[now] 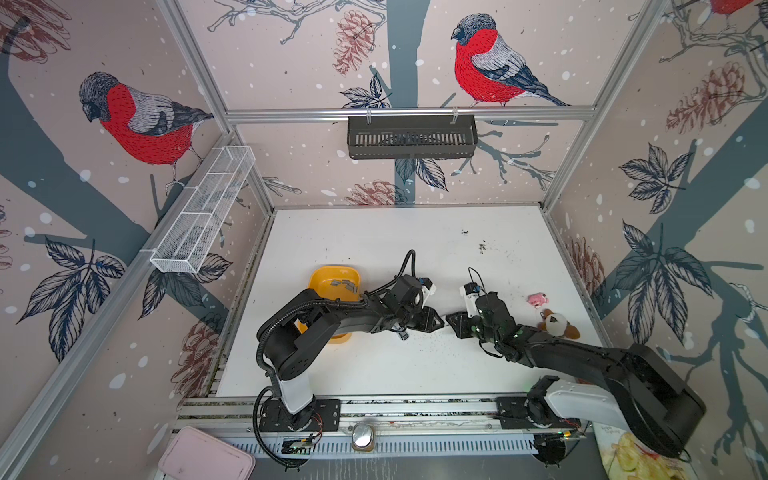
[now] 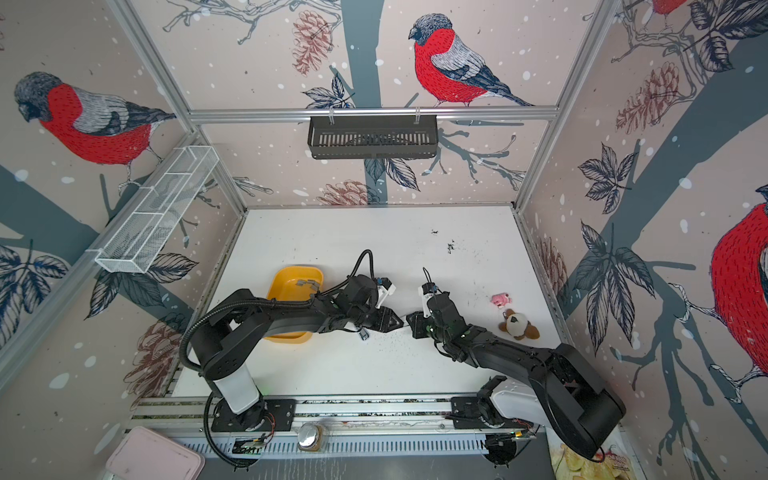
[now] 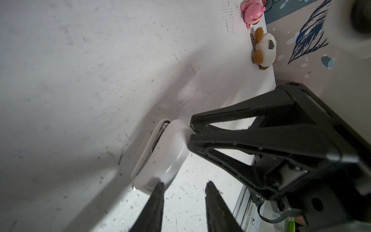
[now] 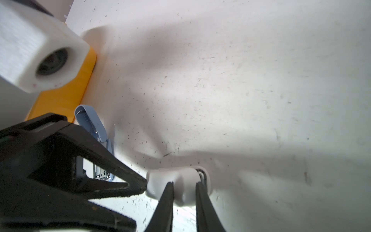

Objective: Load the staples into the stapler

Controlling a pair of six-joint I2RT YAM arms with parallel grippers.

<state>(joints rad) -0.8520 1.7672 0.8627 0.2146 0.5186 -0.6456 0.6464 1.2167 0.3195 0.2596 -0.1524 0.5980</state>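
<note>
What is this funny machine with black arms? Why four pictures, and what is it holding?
It is a robot with two black arms, each ending in a pincer called a gripper. Two pictures look down on the whole white table; the other two come from small cameras on the arms' wrists, very close. On the table are a yellow tray with silver staples, an opened blue stapler, a pink toy and a plush toy. The right gripper pinches a small white plastic thing; I cannot tell what it is. The left gripper is open and holds nothing, its tip close against that white thing.
</note>
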